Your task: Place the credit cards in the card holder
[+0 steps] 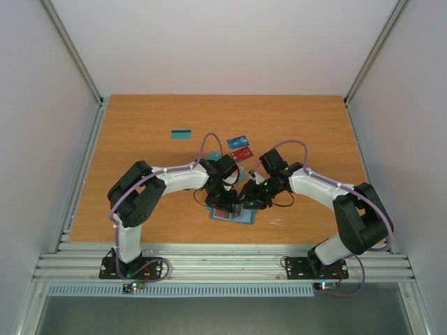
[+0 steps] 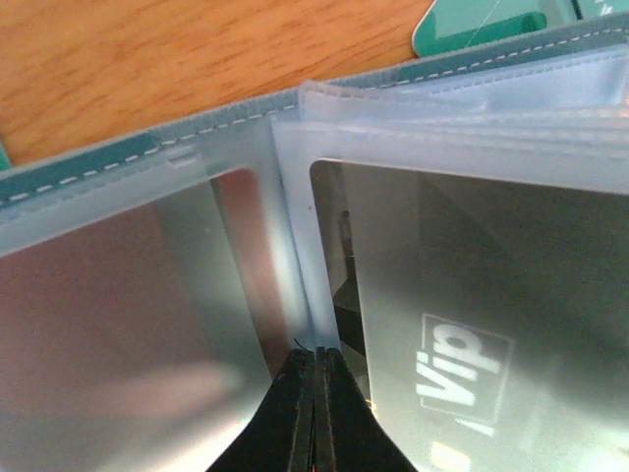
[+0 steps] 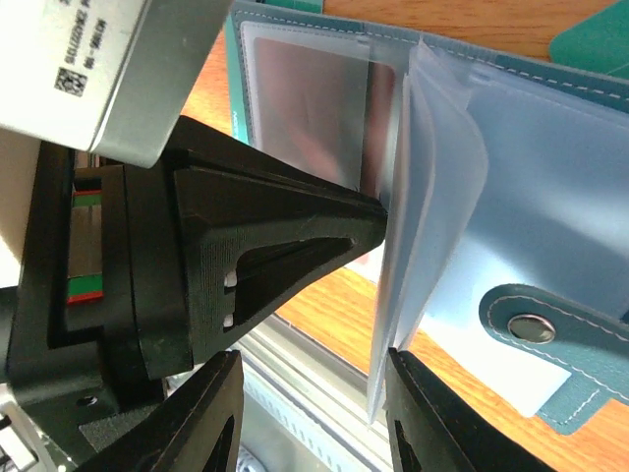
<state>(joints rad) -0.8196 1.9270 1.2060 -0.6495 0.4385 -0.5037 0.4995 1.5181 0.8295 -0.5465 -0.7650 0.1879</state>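
Note:
The card holder lies open on the table near the front edge, teal outside, with clear sleeves fanned up. My left gripper is shut, its tip pressed at the fold between two sleeves. One sleeve holds a grey "Vip" card, the other a reddish card. My right gripper stands open at the holder's near side, the sleeves' free edges resting against its right finger. Loose credit cards lie beyond: a teal striped one, a blue one and a red one.
Both wrists crowd together over the holder. The holder's snap strap lies flat to the right. A teal card lies just past the holder's far edge. The metal rail runs a little way in front of the holder's near side.

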